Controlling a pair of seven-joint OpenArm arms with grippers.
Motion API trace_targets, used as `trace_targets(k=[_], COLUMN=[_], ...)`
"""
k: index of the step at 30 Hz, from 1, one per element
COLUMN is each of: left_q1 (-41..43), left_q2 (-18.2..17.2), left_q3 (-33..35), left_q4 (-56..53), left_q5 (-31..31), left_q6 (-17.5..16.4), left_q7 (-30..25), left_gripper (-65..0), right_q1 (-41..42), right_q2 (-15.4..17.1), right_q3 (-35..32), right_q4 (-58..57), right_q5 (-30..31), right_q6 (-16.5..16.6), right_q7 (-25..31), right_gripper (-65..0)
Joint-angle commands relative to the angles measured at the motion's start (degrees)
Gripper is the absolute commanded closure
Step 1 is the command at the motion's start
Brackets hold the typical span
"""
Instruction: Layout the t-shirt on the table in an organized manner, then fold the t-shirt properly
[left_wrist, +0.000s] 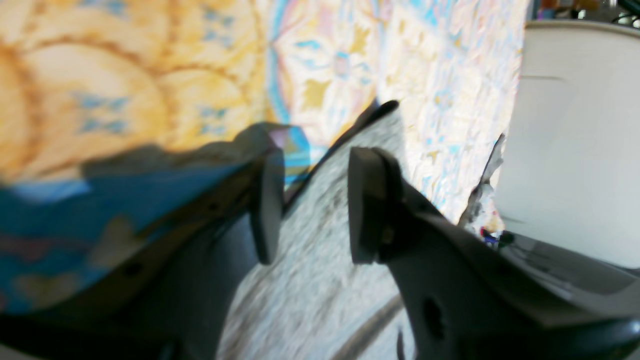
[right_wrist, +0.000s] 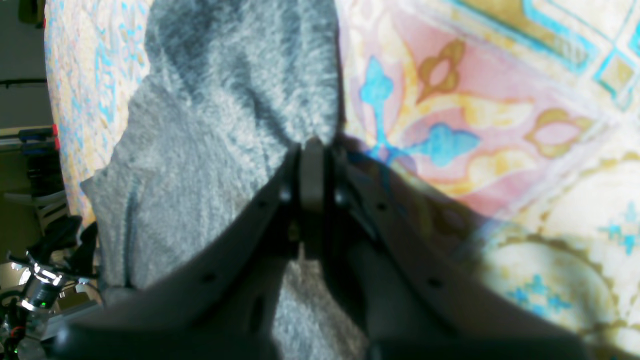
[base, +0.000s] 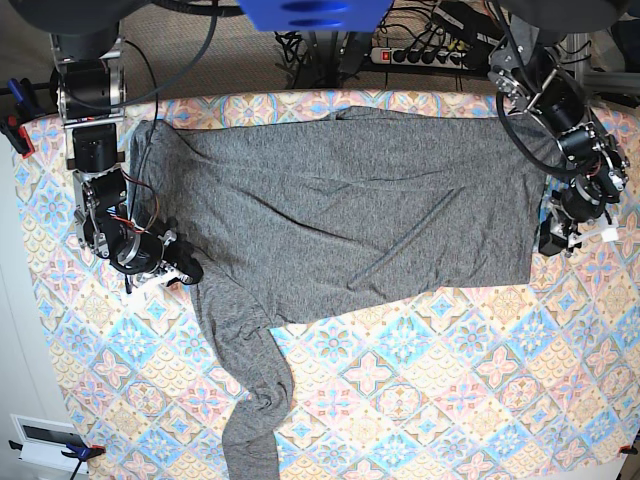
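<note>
The dark-grey t-shirt (base: 350, 210) lies spread across the back half of the table (base: 450, 380), with one long sleeve (base: 255, 420) trailing toward the front edge. My right gripper (base: 190, 272) sits at the shirt's left side, near where that sleeve starts. In the right wrist view it (right_wrist: 312, 150) is shut on the t-shirt (right_wrist: 225, 100), and the fabric bunches into its tips. My left gripper (base: 553, 243) is at the shirt's right edge. Its fingers (left_wrist: 367, 205) stand apart, with the t-shirt (left_wrist: 320, 250) lying in the gap beneath them.
A power strip (base: 420, 55) and cables lie behind the table. Clamps (base: 18, 130) hold the patterned cloth at the left edge. A white box (base: 45, 440) sits off the front left corner. A white panel (left_wrist: 575, 150) stands beyond the table edge in the left wrist view.
</note>
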Motion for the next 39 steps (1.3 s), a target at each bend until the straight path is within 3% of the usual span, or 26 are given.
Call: trace_targets(k=[1, 8, 11, 20, 26, 29, 34, 39], left_q1=[-1.26, -3.37, -5.57, -11.90, -12.34, -11.02, -8.82, -6.36], left_q2=[-2.63, -5.88, -7.20, -7.73, -7.73, -7.73, -7.99, -7.99], left_q3=[1.04, 2.45, 9.84, 25.92, 34.36, 34.45, 34.27, 29.53], left_q4=[0.78, 0.78, 0.87, 0.87, 0.61, 0.61, 0.61, 0.61], left_q5=[0.77, 0.86, 0.77, 0.77, 2.00, 4.02, 4.55, 4.73], left_q6=[2.04, 9.51, 11.62, 12.33, 13.64, 15.75, 15.75, 15.67], left_q7=[0.27, 5.37, 4.93, 4.66, -0.96, -2.11, -3.69, -3.69], left_gripper=[-21.0, -21.0, -21.0, -21.0, -21.1, -21.2, -21.2, -21.2], right_q1=[0.56, 0.56, 0.56, 0.56, 0.56, 0.56, 0.56, 0.56], right_q2=[0.20, 0.20, 0.20, 0.20, 0.20, 0.20, 0.20, 0.20], right_q3=[-0.11, -0.29, -0.29, -0.29, -0.20, -0.11, -0.11, -0.11], right_q4=[0.23, 0.23, 0.23, 0.23, 0.23, 0.23, 0.23, 0.23], right_q5=[-1.54, -1.54, -1.54, -1.54, -1.54, -1.54, -1.54, -1.54], right_q6=[-0.46, -0.46, -0.46, -0.46, -0.46, -0.46, -0.46, -0.46], right_q7=[-2.17, -2.17, -2.17, -2.17, -2.17, -2.17, -2.17, -2.17], right_gripper=[-0.2, -0.2, -0.2, -0.2, -0.2, -0.2, -0.2, -0.2])
